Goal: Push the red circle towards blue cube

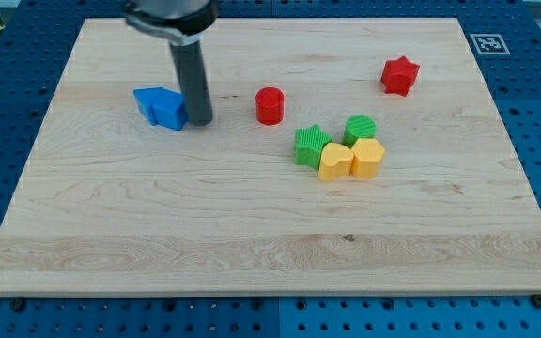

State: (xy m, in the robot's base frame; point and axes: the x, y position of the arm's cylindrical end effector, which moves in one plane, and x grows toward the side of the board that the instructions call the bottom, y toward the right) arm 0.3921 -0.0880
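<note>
The red circle (270, 105) is a small red cylinder standing near the middle of the board, toward the view's top. Two blue blocks lie touching at the view's left: a blue cube (170, 112) and a flatter blue piece (147, 99) behind it to the left. My tip (200, 121) is the lower end of the dark rod and rests on the board right against the blue cube's right side. It stands between the blue blocks and the red circle, with a gap of bare wood to the red circle.
A red star (400, 75) sits at the view's upper right. A tight cluster lies right of centre: green star (311, 145), green cylinder (361, 129), yellow heart (335, 161), yellow block (367, 157). The wooden board (252, 263) lies on a blue pegboard table.
</note>
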